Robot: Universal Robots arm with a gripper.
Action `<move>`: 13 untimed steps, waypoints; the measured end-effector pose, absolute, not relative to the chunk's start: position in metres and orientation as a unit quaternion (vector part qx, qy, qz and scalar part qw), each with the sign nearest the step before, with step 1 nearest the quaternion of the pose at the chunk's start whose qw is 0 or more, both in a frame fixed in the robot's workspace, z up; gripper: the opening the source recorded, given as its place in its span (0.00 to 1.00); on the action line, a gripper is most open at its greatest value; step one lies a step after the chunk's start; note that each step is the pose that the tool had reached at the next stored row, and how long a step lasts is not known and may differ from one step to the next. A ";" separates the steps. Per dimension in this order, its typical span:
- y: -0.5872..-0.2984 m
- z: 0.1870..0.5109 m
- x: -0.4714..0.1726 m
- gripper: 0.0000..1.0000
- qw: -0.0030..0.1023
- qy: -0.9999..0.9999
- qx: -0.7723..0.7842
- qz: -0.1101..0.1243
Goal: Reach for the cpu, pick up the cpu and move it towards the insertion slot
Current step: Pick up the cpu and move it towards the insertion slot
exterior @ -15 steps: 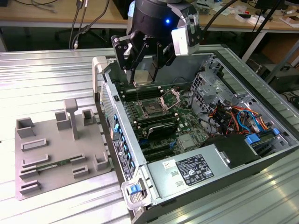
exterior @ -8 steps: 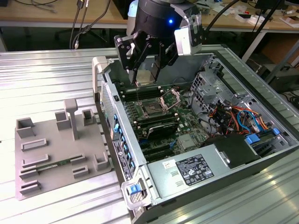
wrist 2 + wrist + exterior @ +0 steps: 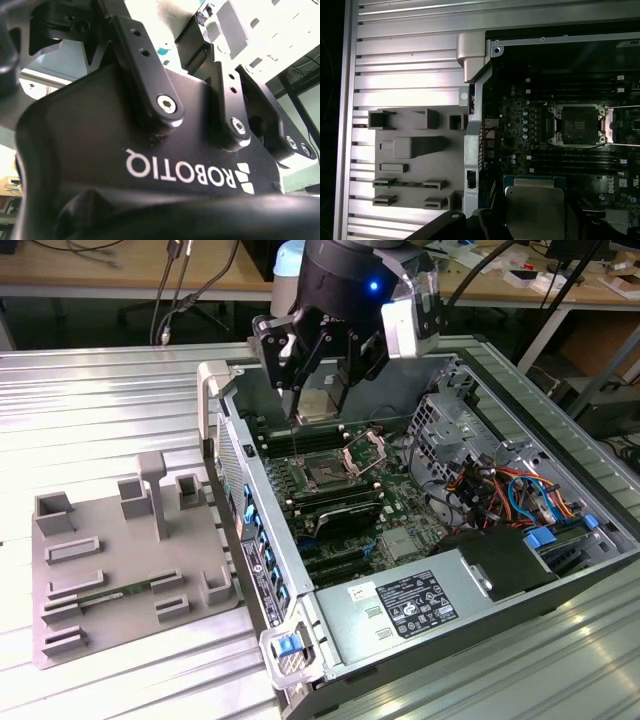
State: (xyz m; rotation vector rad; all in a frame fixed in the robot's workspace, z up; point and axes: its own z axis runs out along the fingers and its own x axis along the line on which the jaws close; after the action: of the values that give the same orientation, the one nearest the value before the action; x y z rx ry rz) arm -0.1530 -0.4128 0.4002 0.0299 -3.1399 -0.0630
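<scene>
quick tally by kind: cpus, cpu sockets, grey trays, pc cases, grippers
cpu: 1, held in the gripper
socket: 1, open and unfilled
grey tray: 1
pc case: 1
gripper: 1
total: 5

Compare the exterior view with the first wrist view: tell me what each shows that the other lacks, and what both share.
The exterior view alone takes in the arm's black gripper from outside, holding the cpu above the open computer case, plus the drive cables and the workbenches behind.

The first wrist view alone looks straight down on the cpu's silvery top and into the insertion slot.

Both show the cpu, the insertion slot, the green board and the grey tray on the ribbed metal table.
</scene>
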 end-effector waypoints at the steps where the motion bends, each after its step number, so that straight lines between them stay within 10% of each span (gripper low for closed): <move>1: -0.413 0.400 -0.152 0.55 0.000 -1.000 0.010 -0.020; 13: -0.413 0.400 -0.139 0.55 0.000 -1.000 0.010 -0.020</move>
State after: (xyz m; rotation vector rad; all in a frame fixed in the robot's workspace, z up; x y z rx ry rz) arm -0.1394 -0.4128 0.4001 0.0301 -3.1400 -0.0632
